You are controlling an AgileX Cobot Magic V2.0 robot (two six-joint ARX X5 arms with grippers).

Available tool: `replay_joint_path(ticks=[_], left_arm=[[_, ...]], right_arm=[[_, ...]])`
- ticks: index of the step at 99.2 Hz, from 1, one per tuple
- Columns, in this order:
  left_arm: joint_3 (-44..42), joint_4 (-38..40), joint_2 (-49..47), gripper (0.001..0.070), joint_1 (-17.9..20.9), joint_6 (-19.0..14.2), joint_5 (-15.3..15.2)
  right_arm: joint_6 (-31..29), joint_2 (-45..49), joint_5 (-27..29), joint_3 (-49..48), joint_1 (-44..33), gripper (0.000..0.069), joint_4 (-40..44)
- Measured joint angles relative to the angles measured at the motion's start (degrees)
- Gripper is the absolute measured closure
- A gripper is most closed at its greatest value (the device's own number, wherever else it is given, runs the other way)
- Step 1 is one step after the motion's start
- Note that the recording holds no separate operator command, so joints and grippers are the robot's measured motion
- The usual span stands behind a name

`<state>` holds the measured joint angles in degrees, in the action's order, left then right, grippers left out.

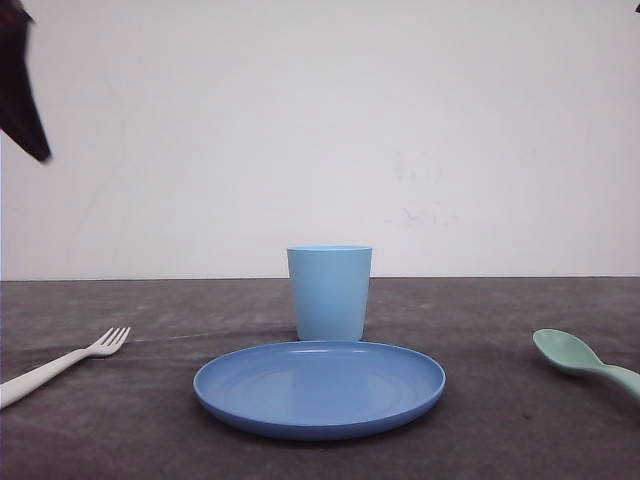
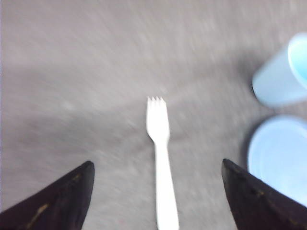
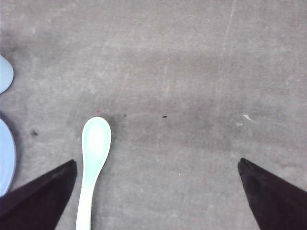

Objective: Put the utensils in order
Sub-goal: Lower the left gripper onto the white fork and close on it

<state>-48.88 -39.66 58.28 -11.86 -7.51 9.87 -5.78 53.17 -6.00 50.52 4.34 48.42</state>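
A white fork point(image 1: 62, 364) lies on the dark table at the left, tines toward the back. In the left wrist view the fork point(image 2: 160, 158) lies between the wide-apart fingers of my left gripper point(image 2: 156, 165), which is open above it without touching. A mint-green spoon point(image 1: 585, 360) lies at the right, bowl up. My right gripper point(image 3: 157, 163) is open over the table. The spoon point(image 3: 93, 165) lies just inside one finger point(image 3: 45, 189), not gripped. A dark part of the left arm point(image 1: 20, 85) shows at the front view's top left corner.
A round blue plate point(image 1: 320, 388) lies at the table's middle front, with a light blue cup point(image 1: 329, 292) upright just behind it. The plate point(image 2: 280, 158) and cup point(image 2: 283, 76) lie below and to the right of the left gripper. A white wall stands behind the table.
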Motion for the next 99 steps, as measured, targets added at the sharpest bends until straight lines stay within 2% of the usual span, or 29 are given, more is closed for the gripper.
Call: replay_joint_path(ticks=[22, 44, 64, 80, 99], left_arm=[[0.0, 1.3, 10.3, 0.0193, -5.8, -0.9, -0.1], [0.0, 5.4, 18.9, 0.0196, -9.6, -2.0, -5.5], [0.0, 8.8, 24.2, 0.0201, -10.7, -2.4, -7.1], [0.0, 11.3, 26.6, 0.0267, -10.8, -3.0, -7.3], [0.0, 12.7, 29.7, 0.0284, -10.8, -3.2, -7.8]], right_arm=[[0.0, 0.0, 0.0, 0.0, 0.0, 0.0011, 0.0], [0.0, 0.0, 0.0, 0.0, 0.0, 0.0011, 0.0], [0.0, 0.0, 0.0, 0.0, 0.0, 0.0011, 0.0], [0.0, 0.0, 0.0, 0.0, 0.0, 0.0011, 0.0], [0.0, 0.0, 0.0, 0.0, 0.0, 0.0011, 0.0]])
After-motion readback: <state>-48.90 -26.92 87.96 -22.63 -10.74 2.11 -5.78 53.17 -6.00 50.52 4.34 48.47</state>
